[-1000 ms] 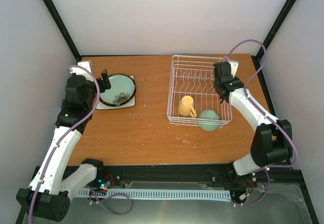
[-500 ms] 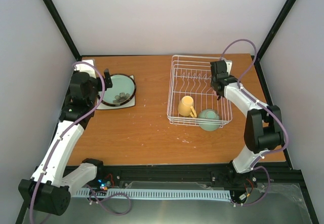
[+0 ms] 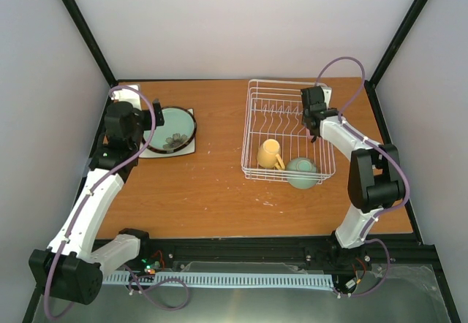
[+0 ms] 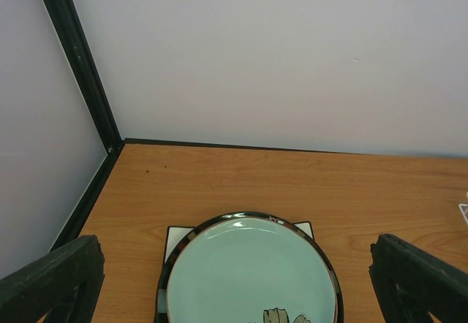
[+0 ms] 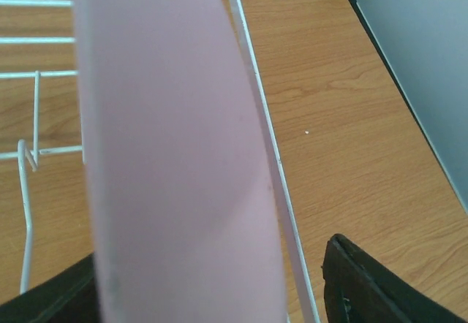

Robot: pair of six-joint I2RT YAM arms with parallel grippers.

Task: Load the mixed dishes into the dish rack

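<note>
**A:** Where's the pink round plate point(image 5: 175, 155)?

**B:** It's on edge at the far right end of the dish rack point(image 3: 281, 81), just inside the right-hand wire, with the right fingers point(image 5: 380, 286) either side of it. They look spread. The wrist view shows bare bench point(image 3: 212, 184) between the plate and one finger, so I'd say it's being let go rather than pinched.

**A:** How should this step be finished?

**B:** I'd open the fingers fully, then lift straight up along the plate's plane so neither finger tips it over. Its lower edge is hidden, so I can't tell whether it sits between prongs. That's worth checking before leaving.

**A:** And the other arm?

**B:** The left fingers point(image 4: 51, 279) are spread wide and hold nothing. They hover at the near edge of the stack at the bench's far left.

**A:** What's the count?

**B:** There's one rack. In it are one yellow mug point(image 3: 269, 153), one mint-green bowl point(image 3: 301, 172) at the near right corner, and the one pink plate. The stack has one mint-green round plate point(image 4: 248, 272) on top. Around it is a dark rim point(image 4: 219, 219), which I take for part of the same plate. One white square plate point(image 4: 175, 237) lies at the bottom. By my reckoning that's five dishes, three racked and two waiting.
</note>
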